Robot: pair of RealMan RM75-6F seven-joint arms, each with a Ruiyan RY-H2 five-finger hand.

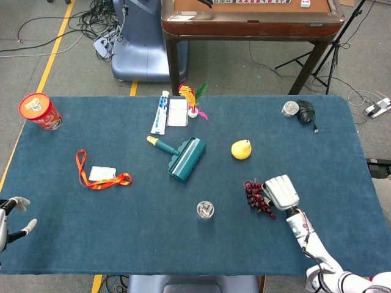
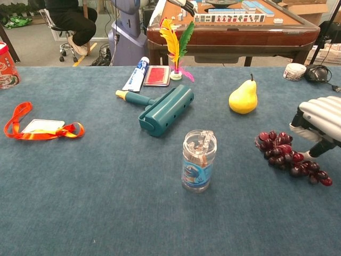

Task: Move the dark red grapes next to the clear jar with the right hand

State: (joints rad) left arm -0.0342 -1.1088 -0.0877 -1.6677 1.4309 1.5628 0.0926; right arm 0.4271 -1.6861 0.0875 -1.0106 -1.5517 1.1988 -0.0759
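Note:
The dark red grapes (image 1: 255, 196) (image 2: 285, 154) lie on the blue table a short way right of the clear jar (image 1: 205, 210) (image 2: 199, 160). My right hand (image 1: 280, 191) (image 2: 318, 122) is against the right side of the bunch. Its fingers (image 2: 296, 126) are beside the grapes, and the thumb sits low by the bunch's tail. The grapes rest on the cloth and I see no closed grip on them. My left hand (image 1: 11, 215) hangs at the table's front left corner with fingers apart, holding nothing.
A yellow pear (image 1: 241, 149) (image 2: 243, 98) stands behind the grapes. A teal lint roller (image 1: 183, 157) lies behind the jar. Farther off are an orange lanyard (image 1: 98, 176), a toothpaste tube (image 1: 160, 113), a red cup (image 1: 39, 111) and a small jar with a mouse (image 1: 298, 110).

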